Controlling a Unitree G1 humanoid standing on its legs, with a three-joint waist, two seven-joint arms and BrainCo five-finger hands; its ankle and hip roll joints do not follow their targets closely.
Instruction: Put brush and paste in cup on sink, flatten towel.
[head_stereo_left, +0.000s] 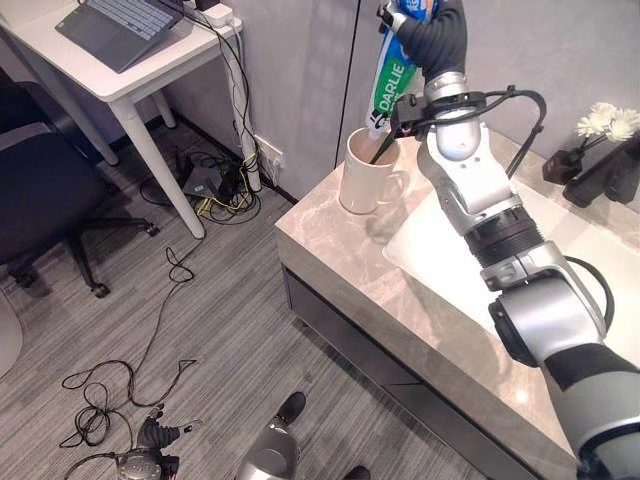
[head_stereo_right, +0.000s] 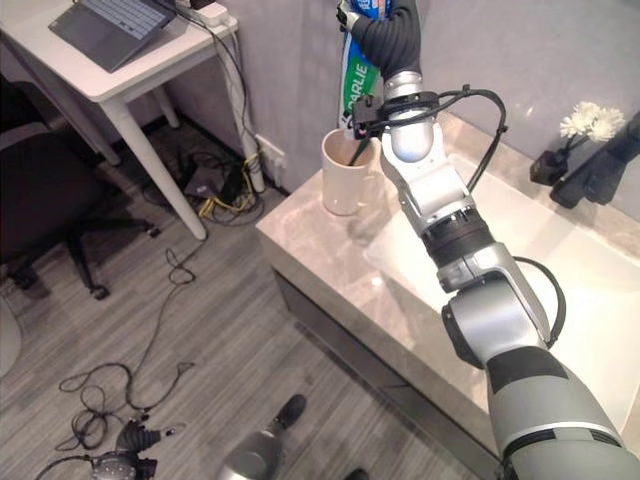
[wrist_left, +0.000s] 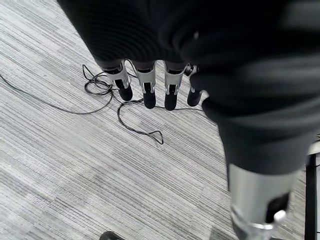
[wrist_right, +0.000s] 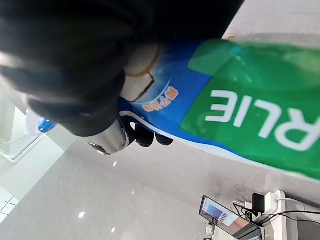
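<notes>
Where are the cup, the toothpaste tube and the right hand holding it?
cup (head_stereo_left: 362, 180), left eye view, on its white outer wall.
toothpaste tube (head_stereo_right: 358, 88), right eye view, on the green printed face above the cup.
right hand (wrist_right: 107, 137), right wrist view, on a silver finger curled round the tube.

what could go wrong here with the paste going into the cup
The right hand grips the toothpaste tube at its top end, so the lower end at the rim of the cup could swing and miss the opening. A dark toothbrush already leans inside, and the tube may jam against it. The cup stands near the counter corner, so a sideways push might tip it off.
</notes>
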